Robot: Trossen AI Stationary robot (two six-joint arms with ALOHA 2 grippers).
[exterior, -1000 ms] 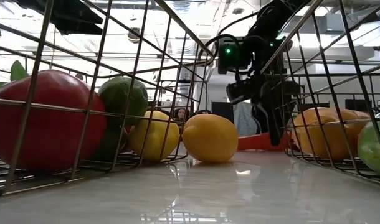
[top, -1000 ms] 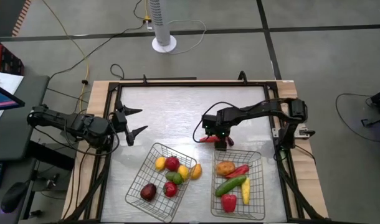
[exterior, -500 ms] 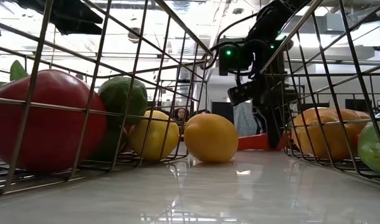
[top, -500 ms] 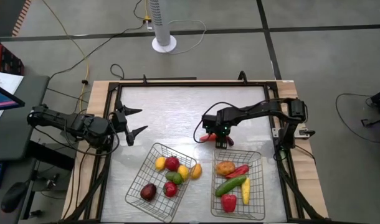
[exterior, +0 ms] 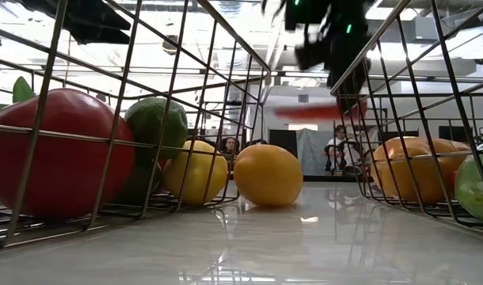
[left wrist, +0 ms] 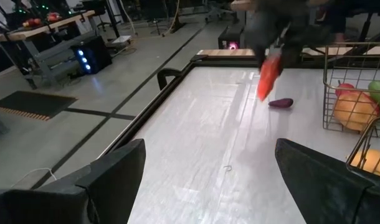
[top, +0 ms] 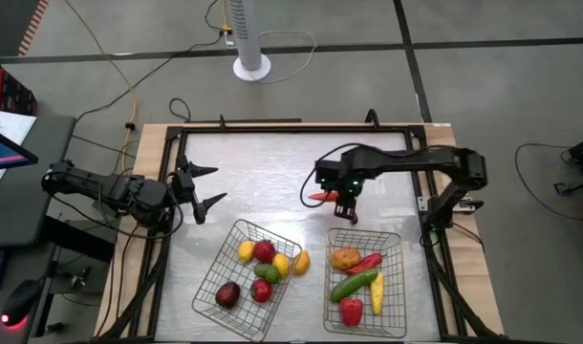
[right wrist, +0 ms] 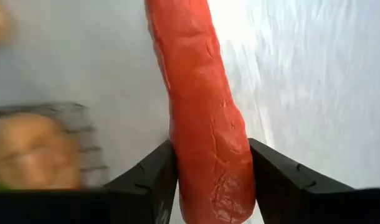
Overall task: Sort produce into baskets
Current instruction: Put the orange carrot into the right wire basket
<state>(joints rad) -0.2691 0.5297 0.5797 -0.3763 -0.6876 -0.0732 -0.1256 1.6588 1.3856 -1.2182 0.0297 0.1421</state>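
My right gripper (top: 341, 199) is above the middle of the table, just beyond the right wire basket (top: 399, 287), and is shut on a long red chili (top: 321, 196). The chili also shows in the low view (exterior: 317, 112) and the left wrist view (left wrist: 266, 78). The right basket holds an orange-brown piece (top: 345, 258), a cucumber (top: 354, 285) and red and yellow pieces. The left wire basket (top: 207, 287) holds several round pieces. A yellow-orange round piece (exterior: 267, 176) rests on the table between the baskets. My left gripper (top: 205, 187) is open and empty at the table's left edge. My right gripper pinches the chili's thicker end (right wrist: 210, 155) between its two fingers (right wrist: 151, 177), one on each side. The rest of the chili sticks out past the fingertips toward the table's left. The chili is lifted clear of the table, about level.
The table's dark frame rail (top: 272, 127) runs around the white top. Bare table (top: 263, 182) lies between the two grippers and beyond the baskets. A white fan base (top: 251, 67) stands on the floor behind the table. People show far off in the room in the low view (exterior: 336, 150).
My right gripper has risen from the table with the chili and gone a little toward the far edge. The chili lay on the table before and now hangs clear of it.
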